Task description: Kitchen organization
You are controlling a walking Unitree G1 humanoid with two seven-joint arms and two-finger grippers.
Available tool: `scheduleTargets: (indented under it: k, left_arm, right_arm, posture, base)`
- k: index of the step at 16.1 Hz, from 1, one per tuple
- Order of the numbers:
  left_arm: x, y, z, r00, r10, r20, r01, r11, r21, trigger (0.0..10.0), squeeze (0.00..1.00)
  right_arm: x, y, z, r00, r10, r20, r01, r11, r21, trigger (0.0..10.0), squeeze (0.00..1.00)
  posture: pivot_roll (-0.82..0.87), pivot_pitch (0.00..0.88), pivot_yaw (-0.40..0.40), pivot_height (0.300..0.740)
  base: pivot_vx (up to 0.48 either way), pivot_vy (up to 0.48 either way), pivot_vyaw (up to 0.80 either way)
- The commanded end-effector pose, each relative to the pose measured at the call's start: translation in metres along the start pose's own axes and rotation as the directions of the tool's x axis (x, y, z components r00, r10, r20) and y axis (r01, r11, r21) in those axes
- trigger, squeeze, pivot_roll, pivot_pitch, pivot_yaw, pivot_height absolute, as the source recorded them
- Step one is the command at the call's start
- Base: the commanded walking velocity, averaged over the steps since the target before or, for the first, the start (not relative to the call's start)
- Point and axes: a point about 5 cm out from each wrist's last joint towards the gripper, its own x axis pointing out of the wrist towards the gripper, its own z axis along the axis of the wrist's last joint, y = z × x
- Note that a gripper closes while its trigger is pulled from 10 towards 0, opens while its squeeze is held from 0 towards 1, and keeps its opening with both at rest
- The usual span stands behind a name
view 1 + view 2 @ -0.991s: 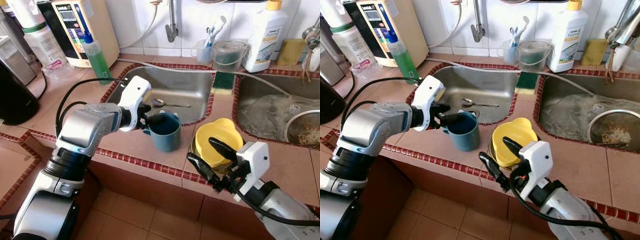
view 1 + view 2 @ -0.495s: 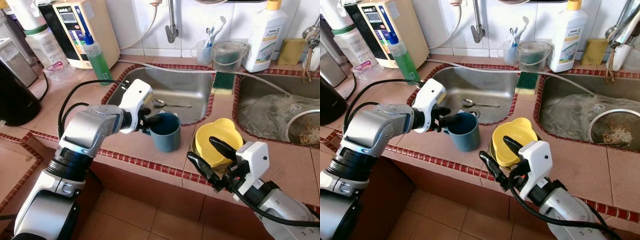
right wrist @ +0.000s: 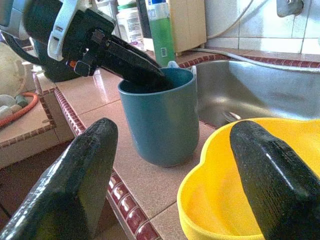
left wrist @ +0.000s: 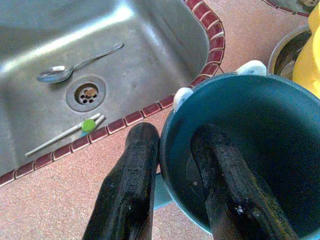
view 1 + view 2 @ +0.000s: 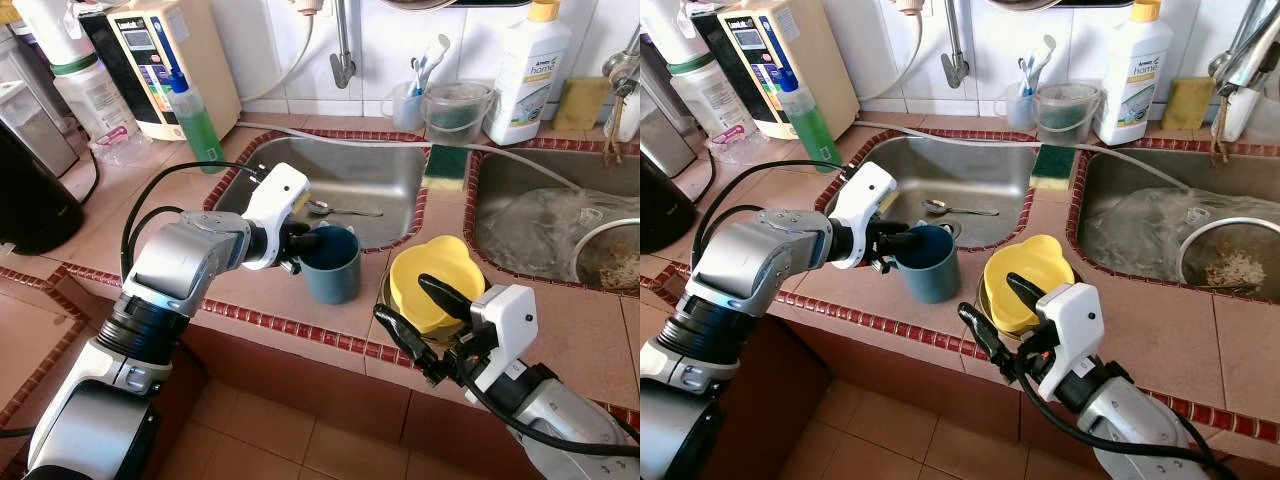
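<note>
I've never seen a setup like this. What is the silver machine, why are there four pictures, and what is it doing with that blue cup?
It is a humanoid robot with two silver arms, each ending in two black fingers. Two pictures come from cameras on its head, looking down at a tiled kitchen counter; the other two come from cameras on its wrists. The left gripper is open around the rim of a blue cup, one finger inside and one outside. The cup stands on the counter beside a steel sink holding a spoon. The right gripper is open, with one finger over a yellow bowl sitting in a metal one.
</note>
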Motion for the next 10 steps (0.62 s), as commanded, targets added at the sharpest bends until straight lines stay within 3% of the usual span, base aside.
scheduleTargets:
  k: [1,10]
  left_arm:
    - [-0.0028,0.0066,-0.0037,0.999,0.029,-0.02,-0.029,1.0,0.009,0.0,0.0]
    - [-0.0036,0.009,-0.0061,0.999,0.034,-0.029,-0.033,0.999,0.021,0.0,0.0]
  right_arm:
    - [0.0012,0.0056,0.0027,1.0,0.017,0.018,-0.017,1.0,-0.004,10.0,0.0]
    - [0.0022,0.0049,0.0029,1.0,0.009,0.023,-0.008,1.0,-0.01,10.0,0.0]
  posture:
    - [-0.28,0.052,0.198,0.74]
    - [-0.28,0.057,0.198,0.74]
  base:
    - [0.0,0.0,0.0]
    - [0.0,0.0,0.0]
